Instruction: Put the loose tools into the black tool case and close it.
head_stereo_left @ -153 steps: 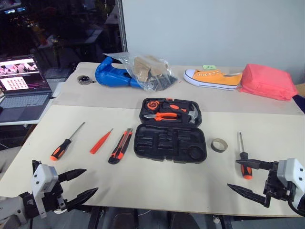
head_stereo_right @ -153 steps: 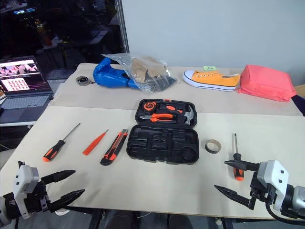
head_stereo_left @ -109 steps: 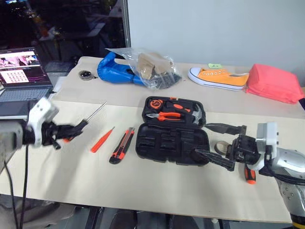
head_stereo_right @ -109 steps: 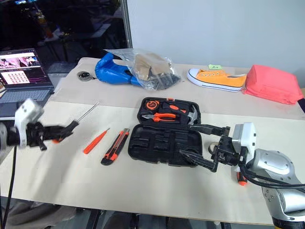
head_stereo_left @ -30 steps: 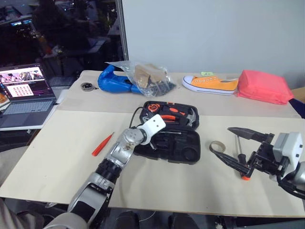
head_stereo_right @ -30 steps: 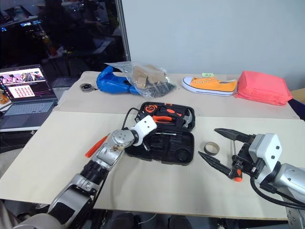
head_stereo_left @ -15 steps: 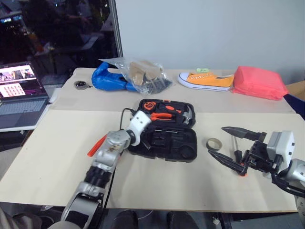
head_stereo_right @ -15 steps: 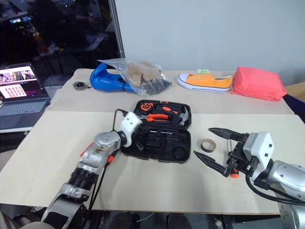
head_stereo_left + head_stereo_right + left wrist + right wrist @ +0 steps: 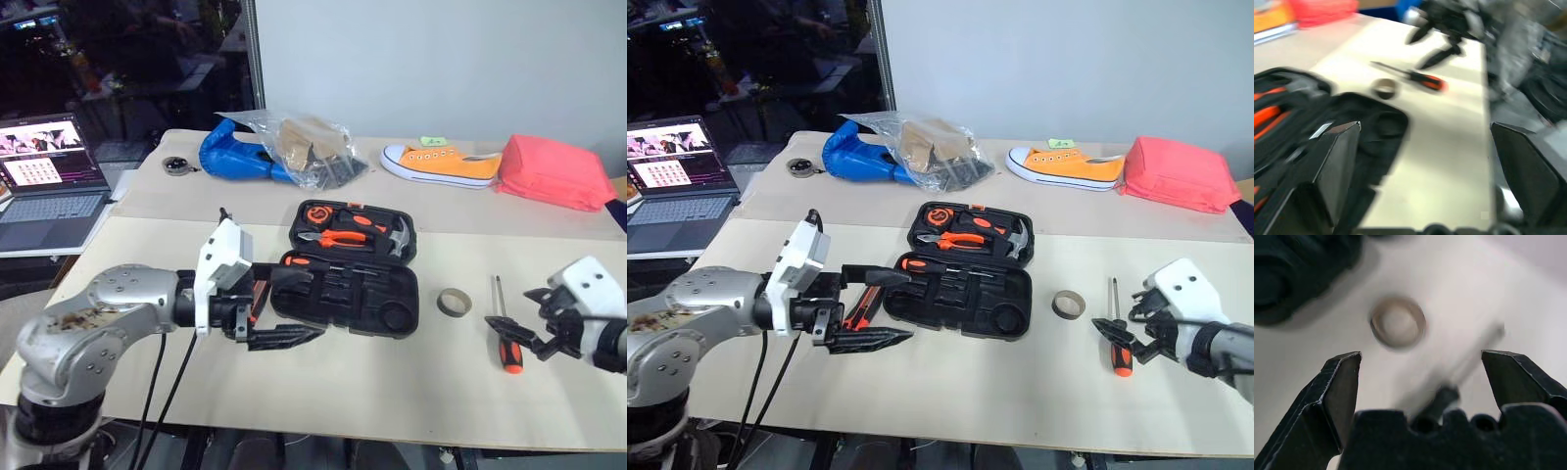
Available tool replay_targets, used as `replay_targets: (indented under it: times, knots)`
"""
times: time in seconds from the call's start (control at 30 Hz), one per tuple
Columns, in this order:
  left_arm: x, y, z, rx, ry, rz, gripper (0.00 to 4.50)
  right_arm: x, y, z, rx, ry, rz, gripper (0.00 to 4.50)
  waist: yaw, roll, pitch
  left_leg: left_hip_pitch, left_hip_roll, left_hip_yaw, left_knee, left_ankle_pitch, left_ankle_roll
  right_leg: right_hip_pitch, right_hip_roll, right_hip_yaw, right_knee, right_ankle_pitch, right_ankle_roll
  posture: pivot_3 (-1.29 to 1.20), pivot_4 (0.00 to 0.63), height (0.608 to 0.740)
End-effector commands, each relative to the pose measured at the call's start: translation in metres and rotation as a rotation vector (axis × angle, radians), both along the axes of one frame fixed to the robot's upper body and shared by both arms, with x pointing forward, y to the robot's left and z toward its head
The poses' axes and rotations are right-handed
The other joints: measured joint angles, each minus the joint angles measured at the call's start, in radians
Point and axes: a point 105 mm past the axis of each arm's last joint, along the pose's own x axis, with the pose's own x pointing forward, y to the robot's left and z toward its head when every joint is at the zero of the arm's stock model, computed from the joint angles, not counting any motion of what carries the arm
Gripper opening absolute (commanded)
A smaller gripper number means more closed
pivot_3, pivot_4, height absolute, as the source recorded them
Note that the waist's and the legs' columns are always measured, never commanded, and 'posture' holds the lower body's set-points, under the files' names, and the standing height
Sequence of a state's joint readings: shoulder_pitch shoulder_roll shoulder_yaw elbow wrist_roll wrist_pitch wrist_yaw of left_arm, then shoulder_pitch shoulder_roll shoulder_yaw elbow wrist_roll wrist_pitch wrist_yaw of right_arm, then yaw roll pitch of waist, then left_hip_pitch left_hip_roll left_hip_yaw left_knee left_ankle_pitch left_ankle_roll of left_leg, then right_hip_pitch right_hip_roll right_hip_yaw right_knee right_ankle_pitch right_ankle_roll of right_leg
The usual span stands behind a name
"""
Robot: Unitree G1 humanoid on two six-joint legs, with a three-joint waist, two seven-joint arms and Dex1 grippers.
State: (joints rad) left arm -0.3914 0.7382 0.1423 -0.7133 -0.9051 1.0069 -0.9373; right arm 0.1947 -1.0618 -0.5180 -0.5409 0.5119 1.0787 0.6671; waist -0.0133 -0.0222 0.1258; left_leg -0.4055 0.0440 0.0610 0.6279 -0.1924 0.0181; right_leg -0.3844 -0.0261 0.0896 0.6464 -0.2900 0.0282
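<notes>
The left gripper [image 9: 872, 308] hovers with fingers spread, empty, just left of the open black tool case [image 9: 958, 287] at the middle of the pale table [image 9: 950, 392]. An orange-and-black utility knife [image 9: 858, 305] lies behind it. The right gripper [image 9: 1122, 323], fingers spread, hangs over a black-and-orange screwdriver [image 9: 1115, 338] near the table's right side, beside a tape ring [image 9: 1068, 304]. Bare tabletop runs along the near edge. A laptop [image 9: 671, 176] sits far left, with a blue bag [image 9: 857, 155], orange shoe [image 9: 1063, 162] and pink bundle [image 9: 1176, 171] on the far side
</notes>
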Motion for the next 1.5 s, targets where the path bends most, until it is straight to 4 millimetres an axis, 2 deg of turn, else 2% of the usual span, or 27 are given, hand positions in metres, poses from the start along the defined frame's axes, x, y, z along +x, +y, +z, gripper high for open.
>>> replay_targets:
  times: [0.03,0.1,0.23,0.27,0.33,0.47,0.6,0.63,0.7,0.8,0.87,0.93,1.03,1.1,1.23,1.33,1.5]
  knots:
    - [-0.003,-0.006,0.008,0.012,-0.056,-0.031,4.39,-0.009,-0.021,-0.007,0.015,0.146,-0.156,4.5,0.0,-0.001,0.001,0.0,0.0,0.0,0.0,0.0,0.0,0.0,0.001,0.0,0.0,0.0,0.0,0.0,0.15,0.74]
    - [0.0,-0.01,0.008,0.006,-0.056,-0.027,4.39,-0.009,-0.027,-0.015,0.041,0.202,-0.225,4.5,0.0,-0.001,0.001,0.0,0.0,0.0,0.0,0.0,0.0,0.0,0.001,0.001,0.0,0.0,0.0,0.0,0.15,0.74]
    - [0.007,-0.017,0.011,-0.005,-0.048,-0.031,4.39,0.001,-0.018,-0.029,0.113,0.258,-0.246,4.5,-0.007,-0.001,0.001,-0.001,0.0,0.001,0.0,0.0,0.001,-0.002,0.002,0.003,0.0,0.001,0.0,0.0,0.15,0.74]
    - [0.009,-0.017,0.012,-0.008,-0.042,-0.037,4.5,0.007,-0.011,-0.031,0.144,0.256,-0.234,4.09,-0.01,-0.001,0.001,-0.001,0.0,0.001,0.0,0.0,0.001,-0.002,0.003,0.004,0.0,0.001,0.001,0.0,0.15,0.74]
    - [0.012,-0.018,0.013,0.001,-0.042,-0.042,4.5,0.015,-0.006,-0.034,0.186,0.264,-0.236,3.55,-0.014,0.0,0.002,-0.002,-0.001,0.001,-0.001,0.0,0.001,-0.003,0.004,0.005,0.0,0.001,0.001,0.0,0.15,0.74]
    - [0.017,-0.027,0.012,0.008,-0.05,-0.047,4.5,0.02,-0.01,-0.044,0.198,0.297,-0.253,2.21,-0.006,0.003,0.003,-0.003,-0.003,0.001,-0.001,0.0,0.001,-0.004,0.004,0.005,0.0,0.0,0.001,0.0,0.15,0.74]
    - [0.02,-0.03,0.012,0.002,-0.063,-0.05,4.5,0.016,-0.021,-0.049,0.127,0.307,-0.276,0.91,-0.002,0.003,0.003,-0.004,-0.005,0.0,-0.001,0.0,0.001,-0.004,0.003,0.005,-0.001,0.0,0.0,0.0,0.15,0.74]
    - [0.022,-0.029,0.012,-0.005,-0.065,-0.043,4.5,0.015,-0.025,-0.046,0.066,0.281,-0.262,0.74,-0.002,0.003,0.003,-0.005,-0.005,0.0,-0.001,0.0,0.001,-0.004,0.003,0.006,-0.002,0.0,0.0,0.0,0.15,0.74]
    - [0.024,-0.028,0.011,-0.017,-0.07,-0.031,4.5,0.016,-0.029,-0.04,-0.012,0.236,-0.237,0.67,0.002,0.003,0.003,-0.005,-0.007,0.0,-0.001,0.0,0.001,-0.003,0.001,0.006,-0.002,0.0,0.001,0.0,0.15,0.74]
    - [0.037,-0.019,0.007,-0.05,-0.15,0.097,4.5,0.027,-0.015,-0.003,0.002,0.046,-0.128,0.67,0.001,0.004,0.003,-0.005,-0.01,-0.001,-0.001,0.0,0.001,-0.002,-0.002,0.006,-0.002,-0.001,0.004,0.0,0.15,0.74]
    - [0.037,-0.018,0.016,-0.192,-0.198,0.119,4.5,0.031,-0.004,0.016,0.023,-0.039,-0.073,0.67,-0.008,0.006,0.005,-0.005,-0.01,0.0,-0.001,0.0,0.001,-0.003,-0.003,0.008,-0.001,-0.001,0.004,0.0,0.15,0.74]
    - [0.036,-0.007,0.004,-0.128,-0.179,0.149,4.5,0.036,0.015,0.035,0.005,-0.101,0.051,0.66,-0.012,0.005,0.005,-0.005,-0.01,-0.001,-0.001,0.0,0.002,-0.003,-0.002,0.008,0.0,0.0,0.003,0.0,0.15,0.74]
    - [0.027,0.019,-0.002,-0.149,-0.1,0.215,4.5,0.064,0.081,0.059,-0.012,-0.176,0.363,0.66,-0.038,0.007,0.007,-0.002,-0.007,-0.002,-0.001,0.0,0.001,-0.003,0.003,0.009,0.001,0.0,0.003,0.0,0.15,0.74]
    - [0.019,0.031,-0.004,-0.163,-0.068,0.25,4.5,0.078,0.11,0.056,-0.06,-0.165,0.508,0.66,-0.058,0.006,0.011,0.0,-0.006,-0.003,-0.002,0.0,0.001,-0.003,0.004,0.01,0.001,0.0,0.002,0.0,0.15,0.74]
    - [-0.004,0.051,-0.013,-0.127,-0.012,0.278,4.5,0.102,0.142,0.036,-0.234,-0.145,0.749,0.66,-0.047,-0.001,0.013,0.002,0.004,-0.003,-0.002,0.0,0.001,-0.003,0.009,0.007,0.0,0.001,-0.002,0.0,0.15,0.74]
    - [-0.014,0.062,-0.017,-0.091,-0.004,0.304,4.5,0.114,0.154,0.023,-0.333,-0.131,0.871,0.66,-0.031,0.0,0.013,-0.001,0.003,0.0,-0.003,0.0,0.001,-0.006,0.005,0.006,0.001,0.004,-0.009,0.0,0.15,0.74]
    - [-0.022,0.076,-0.019,-0.048,-0.019,0.359,4.5,0.119,0.159,0.002,-0.4,-0.058,0.993,0.65,-0.021,0.001,0.013,-0.005,-0.001,0.001,-0.003,-0.002,-0.001,-0.009,0.0,0.005,0.0,0.003,-0.008,0.0,0.15,0.74]
